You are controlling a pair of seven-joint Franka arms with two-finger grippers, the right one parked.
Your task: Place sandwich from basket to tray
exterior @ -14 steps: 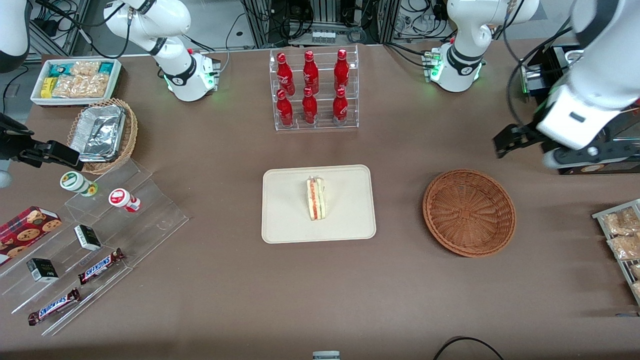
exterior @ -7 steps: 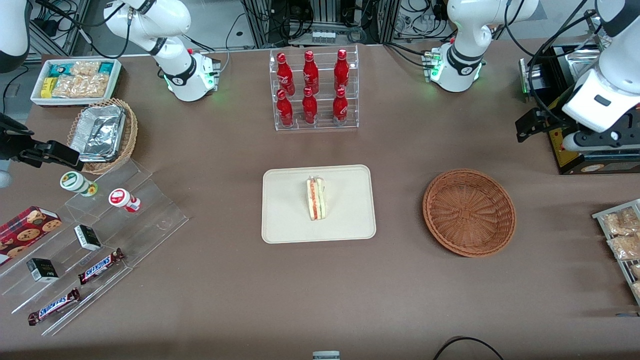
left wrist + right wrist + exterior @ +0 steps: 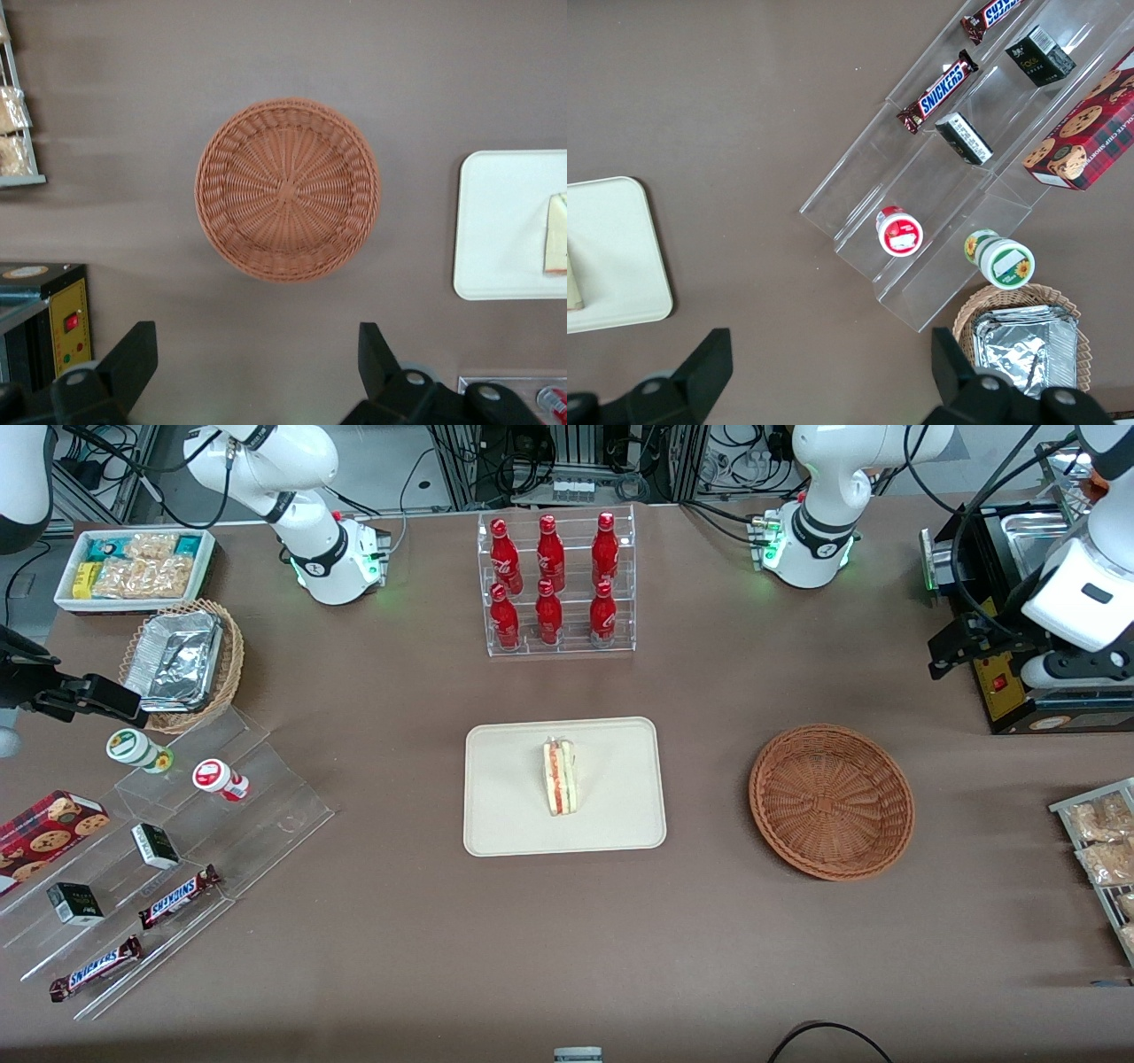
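Note:
The sandwich [image 3: 560, 778] lies on the cream tray [image 3: 514, 815] in the middle of the table, cut edge showing red and green filling. The reddish-brown wicker basket [image 3: 831, 802] sits beside the tray toward the working arm's end and is empty. My left gripper [image 3: 950, 651] hangs high above the table, farther from the front camera than the basket, open and holding nothing. In the left wrist view the basket [image 3: 288, 189], the tray's edge [image 3: 500, 230] and a corner of the sandwich [image 3: 556, 235] lie well below the spread gripper [image 3: 255, 341].
A clear rack of red bottles [image 3: 556, 584] stands farther from the camera than the tray. A black and yellow box [image 3: 1019, 691] sits under the working arm. A wire rack of snack packets [image 3: 1103, 850] lies at the working arm's end. Clear steps with candy bars [image 3: 177, 850] lie toward the parked arm's end.
My left gripper has drawn away from the basket toward the working arm's end of the table. The sandwich stays on the tray.

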